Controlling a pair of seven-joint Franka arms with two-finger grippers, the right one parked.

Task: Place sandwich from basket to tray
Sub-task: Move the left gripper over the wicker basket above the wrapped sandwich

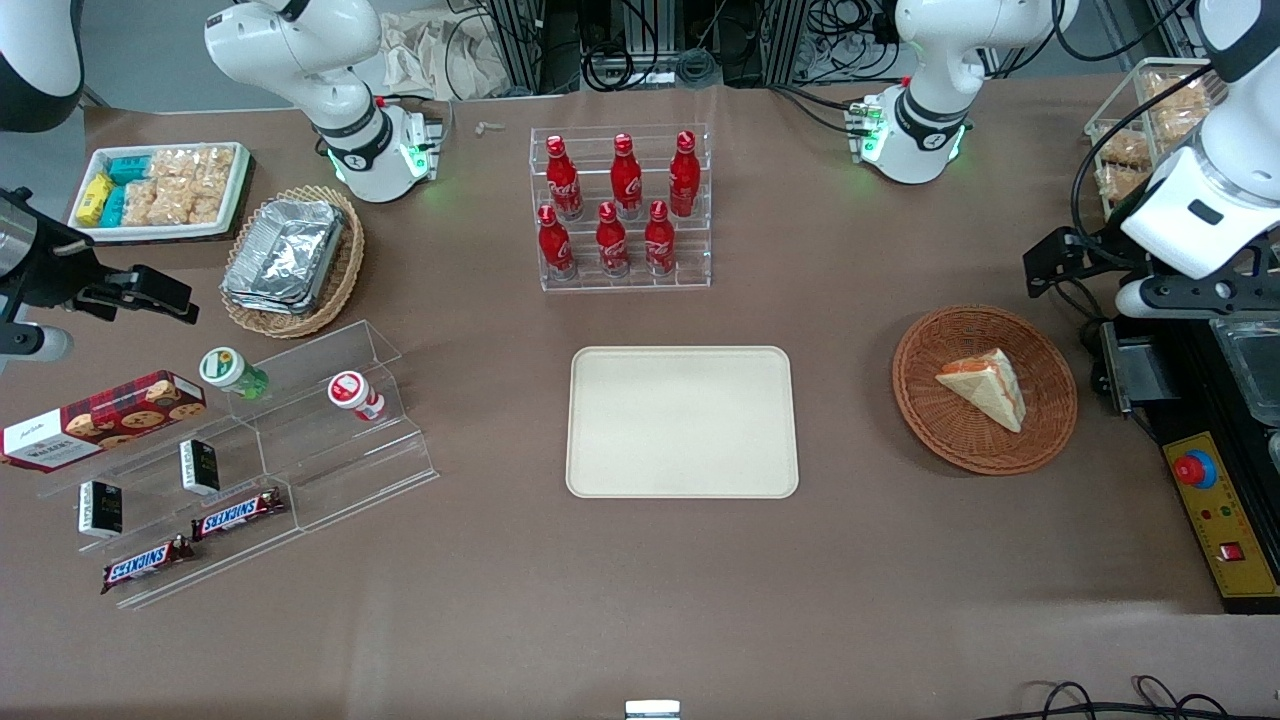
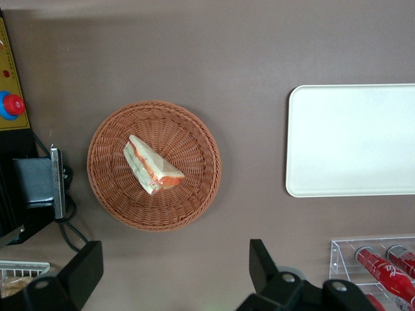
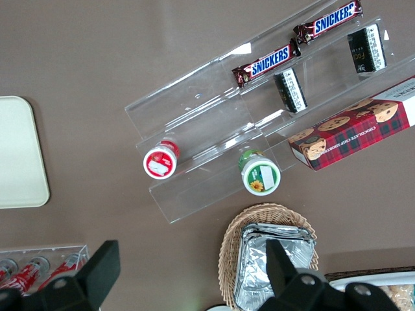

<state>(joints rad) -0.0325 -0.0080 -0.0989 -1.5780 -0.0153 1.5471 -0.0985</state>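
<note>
Sandwich [image 2: 152,166] sits untouched in the basket [image 2: 194,123], tray [image 2: 353,139] bare, so we judge nothing done; gripper [image 2: 172,272] hovers above the basket, fingers spread.

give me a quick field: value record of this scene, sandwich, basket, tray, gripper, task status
sandwich: lying in the basket, filling side showing in the wrist view, untouched
basket: on the table toward the working arm's end, beside the tray
tray: bare, flat on the table, nearer the front camera than the bottle rack
gripper: open, held high above the table beside the basket, apart from the sandwich, holding nothing
task status: not started, sandwich not yet grasped
</note>
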